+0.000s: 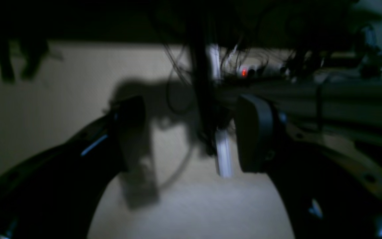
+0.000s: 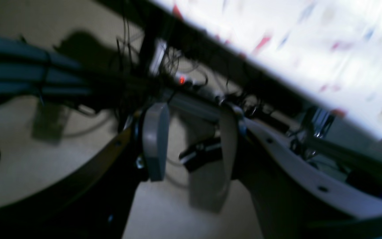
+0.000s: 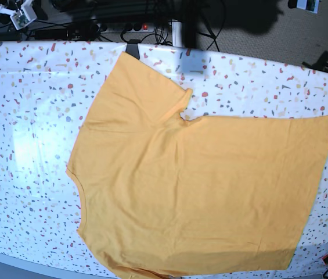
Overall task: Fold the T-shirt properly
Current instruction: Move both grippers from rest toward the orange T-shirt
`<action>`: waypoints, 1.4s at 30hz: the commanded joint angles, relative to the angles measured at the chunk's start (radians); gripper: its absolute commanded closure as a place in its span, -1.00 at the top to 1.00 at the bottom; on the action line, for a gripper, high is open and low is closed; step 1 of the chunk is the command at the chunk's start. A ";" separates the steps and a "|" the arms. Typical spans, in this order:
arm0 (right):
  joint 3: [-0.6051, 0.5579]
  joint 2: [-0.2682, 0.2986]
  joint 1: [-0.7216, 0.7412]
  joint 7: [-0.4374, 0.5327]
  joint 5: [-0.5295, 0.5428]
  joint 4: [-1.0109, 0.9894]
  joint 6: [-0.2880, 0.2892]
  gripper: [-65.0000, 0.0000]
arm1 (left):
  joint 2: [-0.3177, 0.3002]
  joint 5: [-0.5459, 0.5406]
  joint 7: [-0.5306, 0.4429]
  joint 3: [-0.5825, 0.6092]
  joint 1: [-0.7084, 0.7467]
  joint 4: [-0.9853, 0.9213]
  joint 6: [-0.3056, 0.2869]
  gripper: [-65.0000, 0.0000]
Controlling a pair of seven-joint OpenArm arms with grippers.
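Note:
The T-shirt [image 3: 198, 192], plain orange-yellow, lies spread flat on the speckled white table [image 3: 24, 116] in the base view, with one sleeve [image 3: 140, 81] reaching toward the far edge. Parts of both arms appear at the top edge of the base view. In the left wrist view my left gripper [image 1: 192, 136] is open, with nothing between its dark fingers [image 1: 254, 132], and it hangs over pale floor. The right wrist view shows my right gripper [image 2: 192, 146] open and empty between its grey fingers [image 2: 156, 142]. The T-shirt is out of view in both wrist views.
Tangled cables and a power strip with a red light [image 3: 146, 27] lie behind the table's far edge, and the power strip light [image 1: 244, 72] shows in the left wrist view too. A grey tag [image 3: 194, 63] and a black clip [image 3: 132, 49] sit near the far edge.

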 commanded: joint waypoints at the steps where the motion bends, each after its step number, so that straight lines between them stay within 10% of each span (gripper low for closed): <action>1: 0.024 0.008 -0.012 0.014 0.009 0.034 0.007 -0.20 | -0.011 -0.006 -0.018 -0.012 0.016 0.044 -0.005 0.28; 15: 0.077 -0.084 0.264 -0.017 0.003 0.090 0.010 -0.20 | -0.150 0.100 -0.019 -0.031 -0.128 0.146 -0.005 0.28; 24: 0.076 -0.084 0.385 -0.016 0.003 0.090 0.136 -0.20 | -0.315 0.104 0.042 -0.017 -0.407 0.145 -0.098 0.28; 29: 0.076 -0.084 0.417 -0.015 0.003 0.093 0.136 -0.20 | -0.431 0.290 0.018 0.066 -0.552 0.101 -0.095 0.28; 36: 0.077 -0.084 0.417 -0.017 -0.006 0.172 0.136 -0.20 | -0.621 0.548 -0.150 0.322 -0.690 -0.125 0.029 0.28; 42: 0.077 -0.084 0.417 -0.024 -0.027 0.249 0.136 -0.20 | -0.660 0.679 -0.222 0.512 -0.848 -0.356 0.169 0.28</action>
